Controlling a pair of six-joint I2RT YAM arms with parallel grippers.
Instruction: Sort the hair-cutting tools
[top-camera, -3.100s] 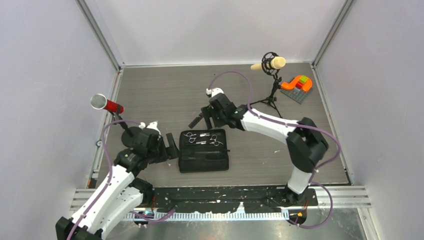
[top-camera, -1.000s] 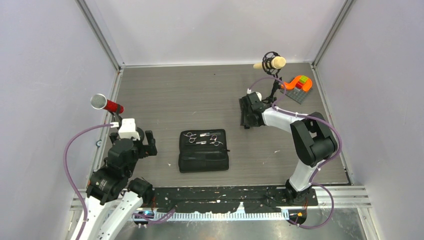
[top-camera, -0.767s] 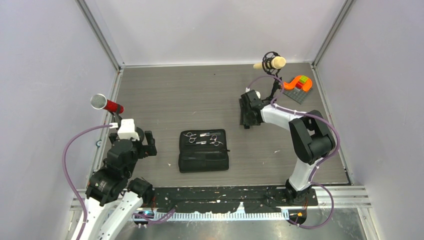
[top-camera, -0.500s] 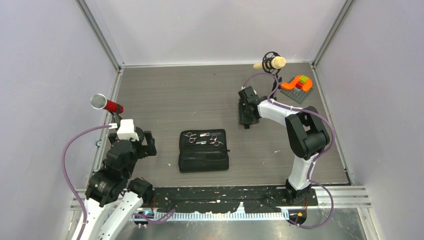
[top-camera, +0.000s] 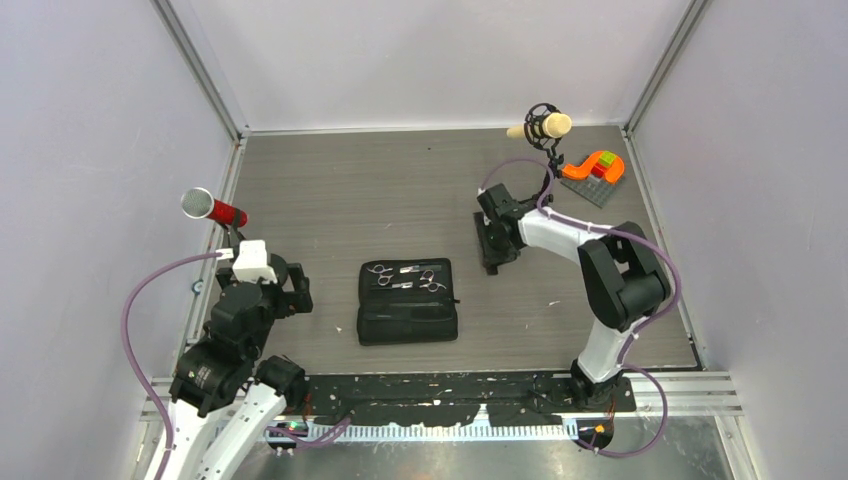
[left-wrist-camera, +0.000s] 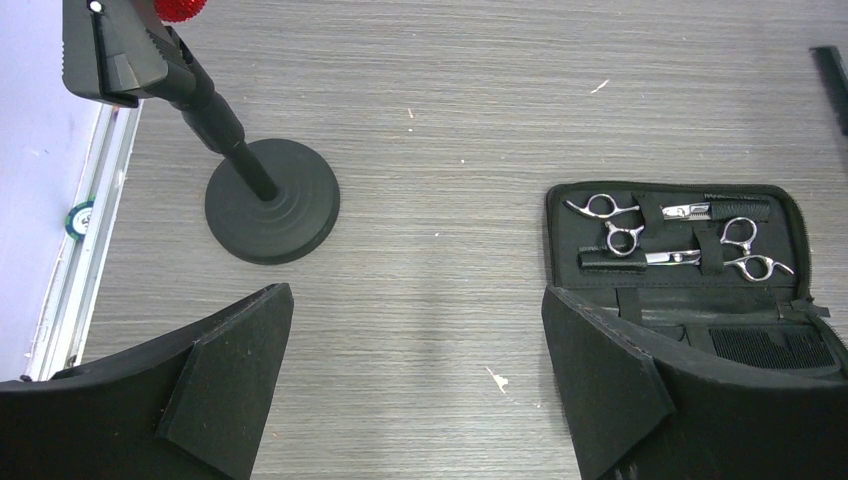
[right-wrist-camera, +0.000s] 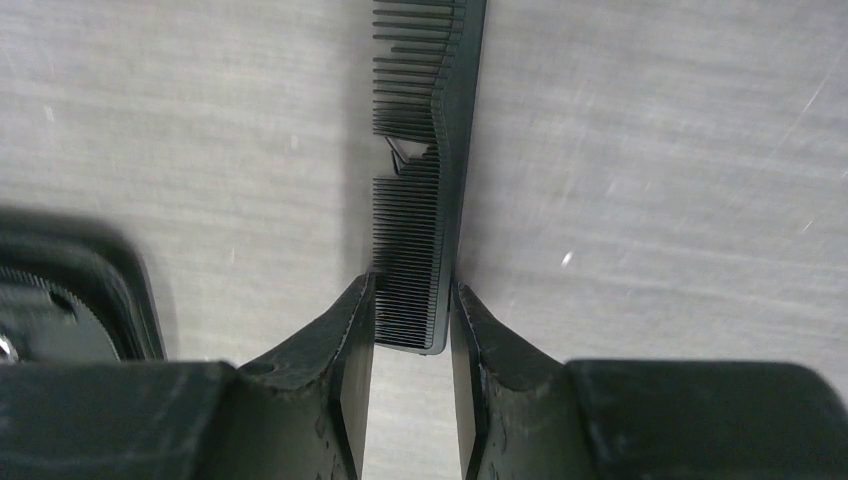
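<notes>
slim black comb (right-wrist-camera: 440, 200) — fine and coarse teeth — pinched endwise in right claw (right-wrist-camera: 411, 290), left claw (left-wrist-camera: 415, 305) apart.

Left gripper (left-wrist-camera: 415, 300) hovers wide open; right gripper (right-wrist-camera: 410, 290), reaching forward low, shows narrowly spaced jaws.

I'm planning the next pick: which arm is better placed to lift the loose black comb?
Right. The right gripper straddles one end of the comb; the left gripper hangs open on the far side of the case.
</notes>
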